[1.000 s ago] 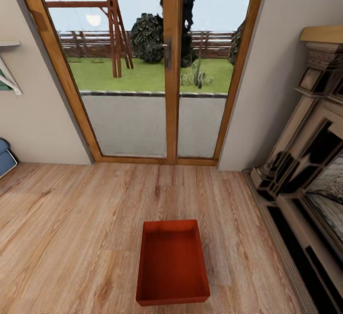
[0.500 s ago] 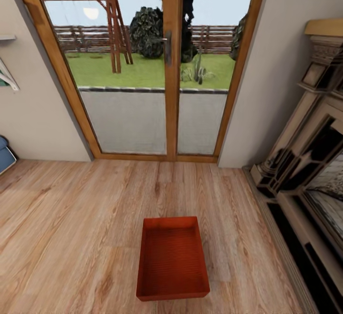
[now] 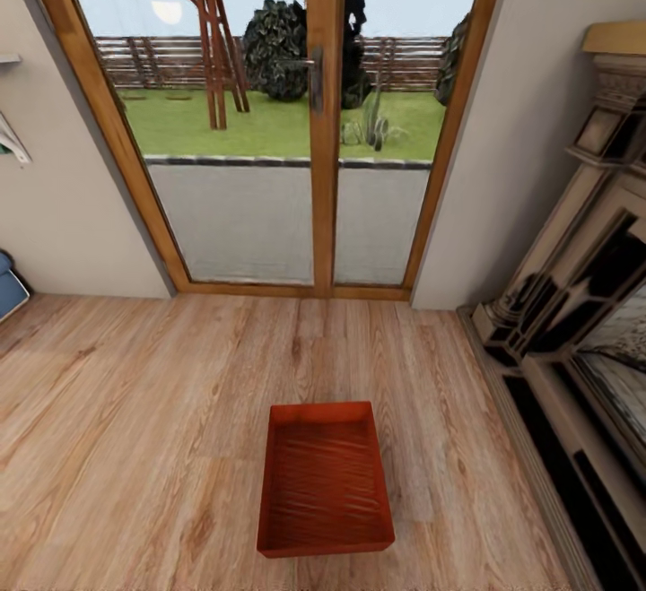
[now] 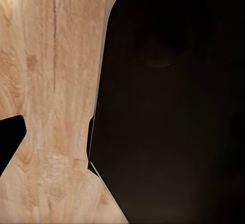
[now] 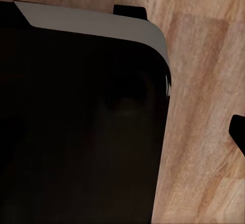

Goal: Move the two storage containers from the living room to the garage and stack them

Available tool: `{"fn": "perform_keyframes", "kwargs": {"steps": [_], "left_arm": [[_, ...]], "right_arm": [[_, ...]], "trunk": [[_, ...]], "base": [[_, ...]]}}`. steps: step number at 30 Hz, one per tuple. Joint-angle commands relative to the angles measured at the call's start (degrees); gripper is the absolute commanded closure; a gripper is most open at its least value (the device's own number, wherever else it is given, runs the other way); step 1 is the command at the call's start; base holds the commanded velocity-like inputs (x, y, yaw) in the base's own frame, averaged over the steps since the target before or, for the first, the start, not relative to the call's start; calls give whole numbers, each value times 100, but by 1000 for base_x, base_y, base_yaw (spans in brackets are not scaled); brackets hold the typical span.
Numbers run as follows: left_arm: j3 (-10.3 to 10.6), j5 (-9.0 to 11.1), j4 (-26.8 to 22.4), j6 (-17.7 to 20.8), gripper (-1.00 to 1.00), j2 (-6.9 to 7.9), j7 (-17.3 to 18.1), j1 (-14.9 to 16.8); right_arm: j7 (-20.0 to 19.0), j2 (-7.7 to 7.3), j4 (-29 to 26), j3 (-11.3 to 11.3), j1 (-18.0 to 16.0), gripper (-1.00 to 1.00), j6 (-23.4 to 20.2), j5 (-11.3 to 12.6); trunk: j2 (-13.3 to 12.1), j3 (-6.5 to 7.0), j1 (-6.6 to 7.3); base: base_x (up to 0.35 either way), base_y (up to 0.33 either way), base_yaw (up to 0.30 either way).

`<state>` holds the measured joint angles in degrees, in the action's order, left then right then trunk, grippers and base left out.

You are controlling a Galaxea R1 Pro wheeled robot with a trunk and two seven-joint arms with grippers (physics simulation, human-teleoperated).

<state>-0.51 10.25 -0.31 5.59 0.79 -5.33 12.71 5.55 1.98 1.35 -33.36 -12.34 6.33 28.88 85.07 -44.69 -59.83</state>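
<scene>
One storage container [image 3: 325,479] lies on the living-room planks [image 3: 135,430] ahead, awaiting pickup; gripper states cannot be told.

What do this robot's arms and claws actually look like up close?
Little can be told. The left wrist view shows a large matte black body, round-cornered with a thin pale grey edge; the right wrist view has its twin. A small black wedge at each picture's edge may belong to the jaws. No cables or markings visible.
</scene>
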Motion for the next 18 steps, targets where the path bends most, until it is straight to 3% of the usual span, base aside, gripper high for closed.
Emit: {"fn": "perform_keyframes", "kwargs": {"steps": [1,18], "left_arm": [[-2,39,-4,21,-100,0,-12,3],[-2,39,-3,21,-100,0,-12,3]], "right_arm": [[7,4,14,-48,-5,-100,27,49],[1,13,14,-48,-3,-100,28,47]], "trunk": [[2,-13,1],[2,-169,1]], "base": [[0,0,0],[0,0,0]]}}
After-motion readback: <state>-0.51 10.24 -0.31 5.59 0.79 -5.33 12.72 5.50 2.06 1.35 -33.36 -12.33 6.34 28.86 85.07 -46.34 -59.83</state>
